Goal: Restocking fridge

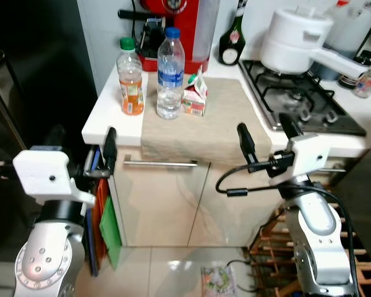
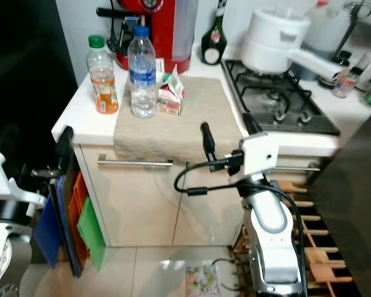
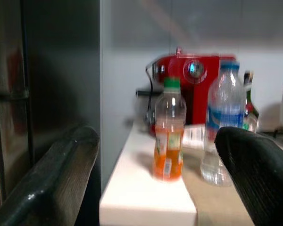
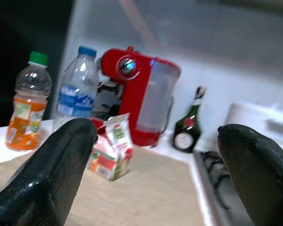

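Three items stand on or beside a beige cloth (image 1: 198,127) on the white counter (image 1: 105,114): an orange juice bottle (image 1: 131,80) with a green cap, a clear water bottle (image 1: 170,74) with a blue cap, and a small red-and-green carton (image 1: 196,96). The dark fridge (image 1: 31,74) rises just left of the counter. My left gripper (image 1: 83,148) hangs open at the counter's left front corner, below the juice bottle (image 3: 169,132). In front of the counter's right part, my right gripper (image 1: 266,133) is open and empty, facing the carton (image 4: 111,153).
A red coffee machine (image 1: 173,25) and a dark bottle (image 1: 233,40) stand at the back. A white pot (image 1: 294,40) sits on the gas hob (image 1: 303,102). Below are cabinet doors with a bar handle (image 1: 161,163), coloured boards (image 1: 108,229) and a wooden rack (image 1: 278,247).
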Controlling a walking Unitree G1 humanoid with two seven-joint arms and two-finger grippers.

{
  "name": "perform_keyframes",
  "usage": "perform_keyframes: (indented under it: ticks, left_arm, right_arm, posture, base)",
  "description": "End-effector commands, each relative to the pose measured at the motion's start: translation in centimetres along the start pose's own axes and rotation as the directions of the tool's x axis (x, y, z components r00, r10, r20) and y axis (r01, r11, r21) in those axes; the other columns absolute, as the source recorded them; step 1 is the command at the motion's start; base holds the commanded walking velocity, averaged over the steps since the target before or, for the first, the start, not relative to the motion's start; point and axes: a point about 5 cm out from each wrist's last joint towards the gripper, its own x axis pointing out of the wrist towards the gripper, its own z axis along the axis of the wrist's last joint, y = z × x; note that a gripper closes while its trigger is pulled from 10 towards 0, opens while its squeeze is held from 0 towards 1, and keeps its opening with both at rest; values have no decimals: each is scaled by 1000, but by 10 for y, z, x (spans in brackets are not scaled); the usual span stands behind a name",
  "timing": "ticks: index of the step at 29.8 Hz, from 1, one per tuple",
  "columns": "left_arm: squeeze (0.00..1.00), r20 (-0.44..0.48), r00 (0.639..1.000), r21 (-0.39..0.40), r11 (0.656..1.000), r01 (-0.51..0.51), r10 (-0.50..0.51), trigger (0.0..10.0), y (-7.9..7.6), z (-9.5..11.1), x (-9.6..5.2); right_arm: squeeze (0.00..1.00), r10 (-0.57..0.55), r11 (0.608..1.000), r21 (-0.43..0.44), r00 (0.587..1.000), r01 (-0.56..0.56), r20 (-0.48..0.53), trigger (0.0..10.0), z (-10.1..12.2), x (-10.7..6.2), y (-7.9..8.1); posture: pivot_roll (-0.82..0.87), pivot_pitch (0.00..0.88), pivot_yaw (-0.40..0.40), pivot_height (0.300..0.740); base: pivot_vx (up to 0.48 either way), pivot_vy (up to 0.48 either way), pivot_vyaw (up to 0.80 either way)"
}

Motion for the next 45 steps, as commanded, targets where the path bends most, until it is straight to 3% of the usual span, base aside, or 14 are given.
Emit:
perform_keyframes:
  ticks: [1, 6, 13, 21, 29, 30, 33, 36, 38, 42, 44, 45]
  left_arm:
    - [0, 4, 1000, 20, 999, -27, 27, 10000, 4, 1, 10]
    - [0, 32, 999, 55, 998, -32, 31, 10000, 6, 1, 25]
    - [0, 31, 999, 93, 995, -36, 33, 10000, 8, 2, 29]
    - [0, 113, 992, 116, 992, 46, -59, 10000, 4, 16, 41]
    - [0, 265, 963, 140, 990, 20, -56, 10000, 10, 53, 58]
    - [0, 348, 937, 156, 987, -32, -24, 10000, 15, 77, 70]
    - [0, 384, 923, 140, 989, -40, -17, 10000, 20, 96, 84]
    - [0, 367, 930, 138, 990, -13, -39, 10000, 22, 101, 93]
    - [0, 304, 949, 119, 992, 47, -82, 10000, 27, 100, 107]
    - [0, 192, 976, 42, 995, 92, -98, 10000, 32, 91, 120]
    - [0, 178, 978, 33, 994, 106, -110, 10000, 32, 89, 122]
    - [0, 140, 978, -25, 987, 161, -156, 10000, 29, 85, 124]
  right_arm:
    - [0, -16, 1000, -20, 1000, 16, 17, 10000, 1, 7, -3]
    - [0, -46, 999, 3, 999, 46, 28, 10000, -3, 21, -6]
    - [0, -45, 998, 41, 999, 44, 17, 10000, -7, 25, -2]
    - [0, -46, 998, 37, 998, 44, 39, 10000, -6, 29, 1]
    - [0, -63, 997, 43, 995, 60, 76, 10000, 2, 36, -1]
    - [0, -66, 997, 53, 994, 61, 82, 10000, 4, 37, 0]
    - [0, -63, 996, 62, 994, 58, 87, 10000, 6, 37, 1]
    - [0, -58, 996, 74, 995, 52, 83, 10000, 6, 38, 1]
    - [0, 14, 991, 131, 999, -19, 37, 10000, 1, 38, 6]
    - [0, 131, 969, 215, 991, -122, -26, 10000, -6, 36, 8]
    - [0, 131, 968, 222, 991, -120, -35, 10000, -7, 35, 5]
    - [0, 118, 967, 230, 992, -105, -42, 10000, -8, 33, -1]
  posture:
    - [14, 0, -81, 740]
    - [10, 0, -63, 740]
    - [18, 0, -54, 740]
    - [16, 0, -53, 740]
    - [12, 0, -55, 740]
    - [18, 0, -64, 740]
    - [19, 0, -67, 740]
    - [20, 0, -70, 740]
    - [21, 0, -70, 740]
    - [10, 0, -59, 740]
    - [6, 0, -55, 740]
    - [3, 0, -53, 740]
  base:
    - [319, 311, 0]
    - [467, 0, 0]
    - [480, 0, 0]
    - [480, 0, 0]
    - [480, 0, 0]
    - [480, 0, 0]
    - [320, 0, 0]
    - [0, 0, 0]
    - [0, 0, 0]
    - [0, 0, 0]
    - [0, 0, 0]
    - [0, 0, 0]
